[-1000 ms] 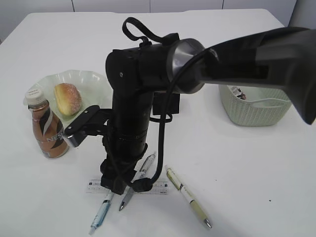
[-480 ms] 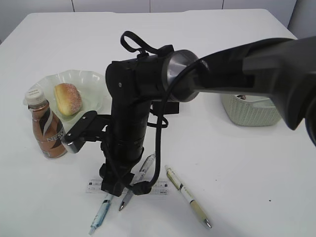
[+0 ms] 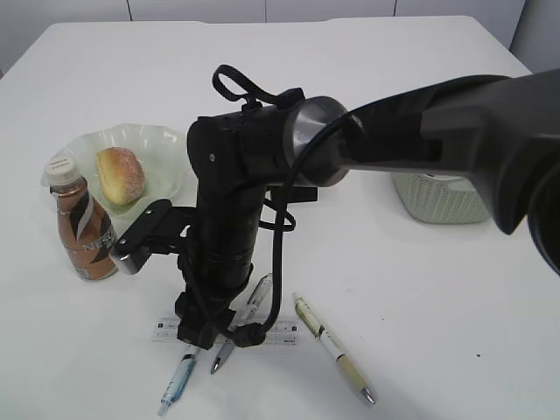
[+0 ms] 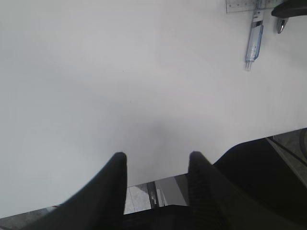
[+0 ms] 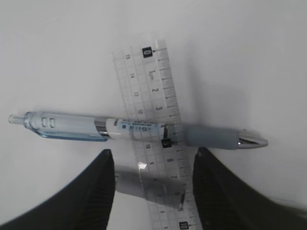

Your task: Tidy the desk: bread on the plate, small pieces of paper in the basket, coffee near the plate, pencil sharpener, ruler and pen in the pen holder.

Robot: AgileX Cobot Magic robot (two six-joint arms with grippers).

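Note:
My right gripper (image 5: 154,158) is open, pointing down, its fingers either side of the clear ruler (image 5: 153,105) and a grey pen (image 5: 144,184) lying under it. A blue pen (image 5: 67,125) crosses the ruler just ahead of the fingertips. From outside, the right gripper (image 3: 206,337) sits low over the ruler (image 3: 284,332). The bread (image 3: 120,175) lies on the plate (image 3: 131,136), with the coffee (image 3: 80,232) beside it. My left gripper (image 4: 157,155) is open and empty above the bare desk (image 4: 120,72). The pencil sharpener and small pieces of paper are out of view.
The basket (image 3: 442,199) stands at the right, partly behind the right arm. A yellow-green pen (image 3: 334,348) lies right of the ruler. A black box (image 3: 302,191), perhaps the pen holder, shows behind the arm. The desk's front edge runs just under the left fingers.
The right arm has shifted slightly left and lower over the ruler and pens. Bread, coffee, pens and ruler have not moved.

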